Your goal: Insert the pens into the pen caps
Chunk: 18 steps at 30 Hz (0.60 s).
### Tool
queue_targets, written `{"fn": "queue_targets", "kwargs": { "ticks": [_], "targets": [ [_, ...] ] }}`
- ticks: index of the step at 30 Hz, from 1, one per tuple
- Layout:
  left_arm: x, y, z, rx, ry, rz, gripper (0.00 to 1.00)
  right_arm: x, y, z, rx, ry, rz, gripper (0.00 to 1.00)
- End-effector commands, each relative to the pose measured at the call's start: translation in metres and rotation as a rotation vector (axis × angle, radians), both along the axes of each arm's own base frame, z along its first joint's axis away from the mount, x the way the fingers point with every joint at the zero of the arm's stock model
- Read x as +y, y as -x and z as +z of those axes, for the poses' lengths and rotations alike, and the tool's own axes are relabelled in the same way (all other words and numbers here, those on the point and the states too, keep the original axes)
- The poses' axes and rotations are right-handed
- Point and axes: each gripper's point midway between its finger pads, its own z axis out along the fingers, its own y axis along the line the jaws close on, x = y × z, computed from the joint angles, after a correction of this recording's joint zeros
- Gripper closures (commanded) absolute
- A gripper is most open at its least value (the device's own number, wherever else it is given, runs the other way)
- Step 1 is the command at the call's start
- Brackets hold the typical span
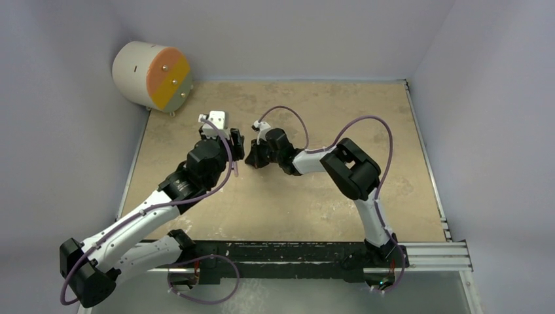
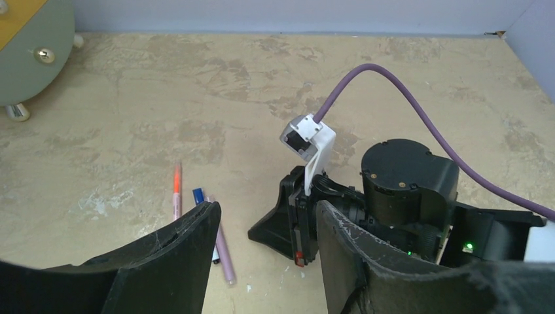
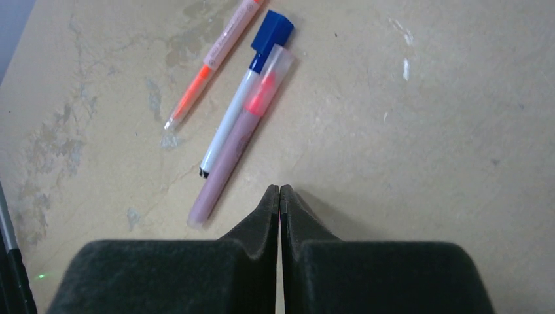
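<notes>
Three pens lie side by side on the table. The orange-red pen (image 3: pixel 216 59) has a clear cap over its tip. The white pen (image 3: pixel 229 124) has a dark tip, and the dark blue cap (image 3: pixel 271 29) is at its other end. The pinkish-mauve pen (image 3: pixel 226 163) has a clear end with red inside. My right gripper (image 3: pixel 279 191) is just short of them, shut with a thin red sliver between its fingers. That sliver shows as a small red piece (image 2: pixel 299 257) at its tips. My left gripper (image 2: pixel 268 208) is open and empty, facing the right gripper (image 1: pixel 255 157). The top view hides the pens.
A cream cylinder with an orange and yellow face (image 1: pixel 152 75) stands at the back left corner. Walls close in the table on three sides. A black and metal rail (image 1: pixel 432 252) runs along the near edge.
</notes>
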Motion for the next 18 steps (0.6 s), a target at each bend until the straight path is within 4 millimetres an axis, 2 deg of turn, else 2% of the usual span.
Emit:
{"fn": "queue_targets", "kwargs": {
  "ticks": [1, 7, 11, 16, 18],
  "targets": [
    [0.010, 0.004, 0.024, -0.044, 0.054, 0.030, 0.44, 0.015, -0.009, 0.005, -0.025, -0.010, 0.041, 1.00],
    [0.016, 0.010, 0.026, -0.054, 0.057, 0.036, 0.37, 0.031, -0.011, -0.003, 0.003, -0.043, 0.067, 1.00],
    [0.023, 0.009, 0.027, -0.069, 0.070, 0.071, 0.35, 0.040, -0.012, -0.001, -0.001, -0.053, 0.076, 1.00],
    [0.030, 0.001, 0.017, -0.029, 0.052, 0.157, 0.33, 0.043, -0.013, 0.004, -0.003, -0.075, 0.081, 1.00],
    [0.030, -0.003, 0.014, -0.012, 0.059, 0.188, 0.33, 0.046, -0.006, 0.004, 0.014, -0.085, 0.115, 1.00]
  ]
}}
